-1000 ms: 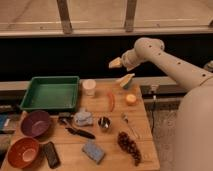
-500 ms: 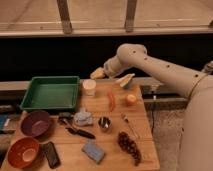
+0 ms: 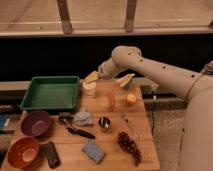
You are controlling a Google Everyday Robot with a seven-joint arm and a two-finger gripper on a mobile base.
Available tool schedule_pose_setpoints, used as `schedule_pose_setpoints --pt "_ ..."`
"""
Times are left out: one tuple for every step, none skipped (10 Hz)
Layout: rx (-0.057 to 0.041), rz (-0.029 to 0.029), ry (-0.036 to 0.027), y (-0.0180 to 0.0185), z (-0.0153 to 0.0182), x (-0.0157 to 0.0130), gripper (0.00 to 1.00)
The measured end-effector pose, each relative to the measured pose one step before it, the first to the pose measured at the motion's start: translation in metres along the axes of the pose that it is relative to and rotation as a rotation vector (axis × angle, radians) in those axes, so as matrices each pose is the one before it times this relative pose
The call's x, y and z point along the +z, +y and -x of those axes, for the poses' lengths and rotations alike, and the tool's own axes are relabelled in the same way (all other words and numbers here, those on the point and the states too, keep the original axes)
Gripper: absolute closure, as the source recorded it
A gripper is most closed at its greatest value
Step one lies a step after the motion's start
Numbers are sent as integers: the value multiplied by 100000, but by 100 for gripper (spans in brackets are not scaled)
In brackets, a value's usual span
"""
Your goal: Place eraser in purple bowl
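The eraser, a small dark flat block, lies at the table's front left, just right of the red-orange bowl. The purple bowl stands behind the red-orange bowl, at the left edge. It looks empty. My gripper hangs at the back of the table, just above a white cup and beside the green tray's right rim. It is far from both the eraser and the purple bowl. Nothing shows in it.
A green tray sits at the back left. Mid-table lie a crumpled wrapper, a black-handled tool, a metal cup, a red pepper, an orange and a yellow wedge. A blue-grey sponge and grapes lie at the front.
My arm has swung left along the back of the table, bringing the gripper from above the yellow wedge to above the white cup. The objects on the table have not moved.
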Motion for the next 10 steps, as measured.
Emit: schedule_pose_setpoints --pt "40 -32 -61 -28 12 -36 30" --pt "12 130 129 -197 -44 -35 30" --pt "-1749 581 643 158 0 13 30" --pt "-2359 675 594 481 -4 99 30" --pt "-4377 1626 1492 1619 -67 622 30" --pt "-4214 1556 1612 1891 -153 725 30" --pt "-3659 1385 1406 1723 -174 638 30" --pt "-4183 1842 1528 2105 -217 717 30" --pt "-4419 2307 1753 2283 -279 871 30" --pt "-4639 2370 1588 2333 -190 885 30"
